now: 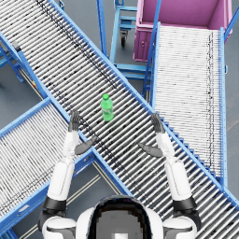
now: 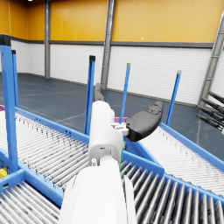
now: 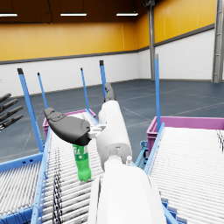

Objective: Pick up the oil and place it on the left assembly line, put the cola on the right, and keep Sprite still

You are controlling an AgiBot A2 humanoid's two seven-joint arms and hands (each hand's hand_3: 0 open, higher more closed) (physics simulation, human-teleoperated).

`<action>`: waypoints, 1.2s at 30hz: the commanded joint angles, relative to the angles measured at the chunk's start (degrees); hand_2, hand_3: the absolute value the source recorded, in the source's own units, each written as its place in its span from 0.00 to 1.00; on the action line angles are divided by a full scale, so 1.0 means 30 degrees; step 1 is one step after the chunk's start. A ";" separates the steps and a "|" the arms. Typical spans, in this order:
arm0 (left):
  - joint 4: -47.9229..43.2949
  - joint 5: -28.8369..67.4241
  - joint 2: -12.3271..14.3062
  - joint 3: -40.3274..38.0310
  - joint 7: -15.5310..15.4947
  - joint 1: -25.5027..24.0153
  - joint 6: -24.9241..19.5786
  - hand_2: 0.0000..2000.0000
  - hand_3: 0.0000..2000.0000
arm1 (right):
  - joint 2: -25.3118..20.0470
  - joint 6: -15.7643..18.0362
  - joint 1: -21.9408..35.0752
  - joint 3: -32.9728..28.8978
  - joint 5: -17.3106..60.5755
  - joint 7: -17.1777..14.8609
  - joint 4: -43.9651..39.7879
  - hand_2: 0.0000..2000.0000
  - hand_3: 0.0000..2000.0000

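A green Sprite bottle [image 1: 107, 108] stands upright on the middle roller conveyor [image 1: 70, 70], between my two hands and a little beyond them. The right wrist view shows the same Sprite bottle [image 3: 82, 164] partly behind my thumb. My left hand [image 1: 76, 135] is open, raised over the conveyor's left edge with nothing in it. My right hand [image 1: 156, 137] is open too, fingers spread, above the conveyor to the bottle's right. Left hand [image 2: 142, 122] and right hand [image 3: 70, 127] each show empty in their wrist views. No oil or cola is in view.
A left conveyor [image 1: 23, 149] lies lower at the left and a right conveyor [image 1: 186, 84] runs along the right. A pink bin [image 1: 182, 18] stands at the far end. Blue posts [image 2: 89, 94] line the conveyor rails.
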 commanded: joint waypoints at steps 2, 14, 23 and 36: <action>0.0000 0.0000 0.0000 0.0000 0.0000 0.0000 0.0000 0.00 0.00 | 0.0000 0.0000 0.0000 0.0000 0.0000 0.0000 0.0000 0.00 0.00; 0.0000 0.0000 0.0000 0.0000 0.0000 0.0000 0.0000 0.00 0.00 | 0.0000 0.0000 0.0000 0.0000 0.0000 0.0000 0.0000 0.00 0.00; 0.0000 0.0000 0.0000 0.0000 0.0000 0.0000 0.0000 0.00 0.00 | 0.0000 0.0000 0.0000 0.0000 0.0000 0.0000 0.0000 0.00 0.00; 0.0000 0.0000 0.0000 0.0000 0.0000 0.0000 0.0000 0.00 0.00 | 0.0000 0.0000 0.0000 0.0000 0.0000 0.0000 0.0000 0.00 0.00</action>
